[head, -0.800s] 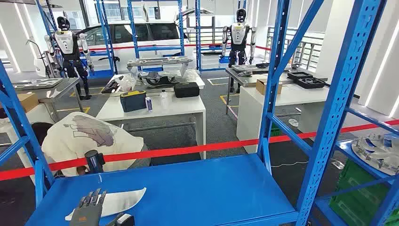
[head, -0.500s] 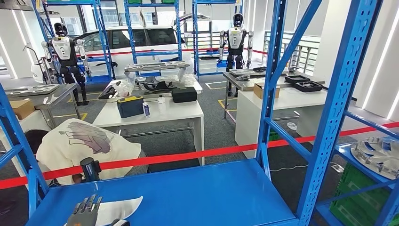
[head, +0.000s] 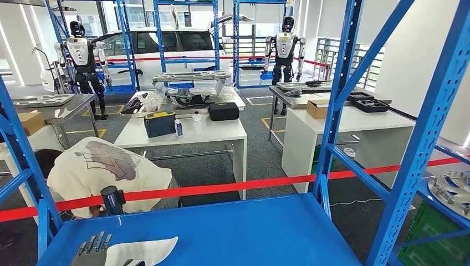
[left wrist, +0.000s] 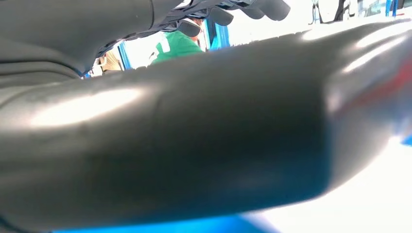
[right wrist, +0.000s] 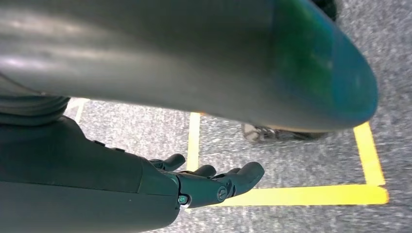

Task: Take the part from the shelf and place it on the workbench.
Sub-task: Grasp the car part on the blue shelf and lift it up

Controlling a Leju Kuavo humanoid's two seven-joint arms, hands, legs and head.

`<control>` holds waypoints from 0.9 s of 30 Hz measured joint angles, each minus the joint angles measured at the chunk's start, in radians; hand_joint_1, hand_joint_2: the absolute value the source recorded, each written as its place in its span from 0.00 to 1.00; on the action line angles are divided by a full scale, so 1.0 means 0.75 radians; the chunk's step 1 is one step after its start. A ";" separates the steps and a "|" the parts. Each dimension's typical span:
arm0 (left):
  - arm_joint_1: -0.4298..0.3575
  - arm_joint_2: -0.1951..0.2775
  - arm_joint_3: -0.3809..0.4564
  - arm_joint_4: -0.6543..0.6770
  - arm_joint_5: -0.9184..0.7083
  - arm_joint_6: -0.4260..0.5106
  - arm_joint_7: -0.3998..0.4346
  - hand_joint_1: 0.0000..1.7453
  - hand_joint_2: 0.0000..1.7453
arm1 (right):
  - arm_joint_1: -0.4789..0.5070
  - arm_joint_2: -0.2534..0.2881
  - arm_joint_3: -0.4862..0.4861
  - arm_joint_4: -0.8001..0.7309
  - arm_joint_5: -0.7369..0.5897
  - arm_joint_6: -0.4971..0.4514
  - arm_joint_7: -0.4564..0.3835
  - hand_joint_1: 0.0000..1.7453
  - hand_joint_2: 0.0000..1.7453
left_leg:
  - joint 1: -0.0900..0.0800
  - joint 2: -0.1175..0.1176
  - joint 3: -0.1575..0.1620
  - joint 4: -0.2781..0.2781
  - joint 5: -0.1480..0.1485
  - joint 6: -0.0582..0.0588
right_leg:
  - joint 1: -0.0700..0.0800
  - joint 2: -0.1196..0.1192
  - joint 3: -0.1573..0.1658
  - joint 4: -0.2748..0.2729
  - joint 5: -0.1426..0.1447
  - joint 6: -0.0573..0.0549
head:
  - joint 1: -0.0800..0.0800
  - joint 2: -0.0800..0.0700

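1. While a person in a pale printed shirt (head: pixel 105 169) crouches beyond the red barrier tape (head: pixel 221 187), the head view shows the left hand (head: pixel 91 252) at the lower left of the frame, fingers extended over the white part (head: pixel 145 249) lying on the blue shelf (head: pixel 249 233). Whether it has hold of the part cannot be told. A white bench (head: pixel 188 133) stands at centre frame. A good pickup likely calls for a firm grip on the part's near edge, then a level lift clear of the shelf's uprights.
2. Seen from the left wrist, a blurred grey thumb (left wrist: pixel 194 131) crosses the frame.
3. Seen from the right wrist, the right hand (right wrist: pixel 214 184) hangs empty at lower centre, fingers loosely apart, over grey floor (right wrist: pixel 301 165) with yellow lines. No writing is legible.
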 joint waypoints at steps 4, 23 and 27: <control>-0.001 -0.001 0.015 -0.009 0.035 0.009 -0.046 0.00 0.00 | -0.002 0.000 0.000 0.000 0.007 0.000 0.000 0.00 0.00 | -0.004 -0.002 0.011 0.002 -0.024 -0.030 | 0.005 0.001 0.048 -0.098 0.017 -0.026 | -0.003 0.000; 0.064 -0.057 0.066 -0.256 0.444 -0.027 -0.472 0.00 0.50 | -0.004 0.000 -0.027 0.000 0.039 0.001 0.000 0.00 0.00 | -0.009 -0.002 -0.063 -0.004 0.062 -0.028 | 0.011 0.010 0.147 -0.125 -0.051 -0.048 | -0.002 0.000; 0.073 -0.071 0.020 -0.309 0.434 -0.027 -0.476 0.00 1.00 | -0.006 0.000 -0.033 0.000 0.046 0.002 -0.001 0.00 0.00 | -0.009 -0.004 -0.060 -0.004 0.057 -0.019 | 0.011 0.008 0.157 -0.136 -0.051 -0.037 | -0.002 0.000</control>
